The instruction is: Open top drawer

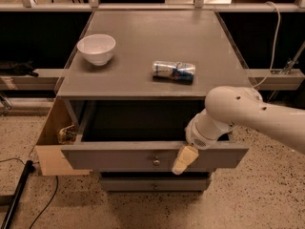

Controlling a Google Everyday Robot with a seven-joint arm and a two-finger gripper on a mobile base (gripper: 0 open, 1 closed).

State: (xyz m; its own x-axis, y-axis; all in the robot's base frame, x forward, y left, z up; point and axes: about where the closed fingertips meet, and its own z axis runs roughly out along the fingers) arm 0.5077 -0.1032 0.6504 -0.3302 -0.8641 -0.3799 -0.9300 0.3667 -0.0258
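Note:
The top drawer [119,159] is a wide grey drawer with a small brass knob [156,162] at its centre. It stands pulled out from under the grey cabinet top, its dark inside showing. My gripper [184,159] hangs at the end of the white arm [248,116] that comes in from the right. It sits over the drawer's front edge, just right of the knob. One cream fingertip [182,162] shows against the drawer front.
A white bowl [96,48] and a can lying on its side [174,71] rest on the cabinet top [143,27]. A narrower grey drawer [152,183] sits below. An open cardboard box [52,149] stands at the left. Black cables lie on the speckled floor.

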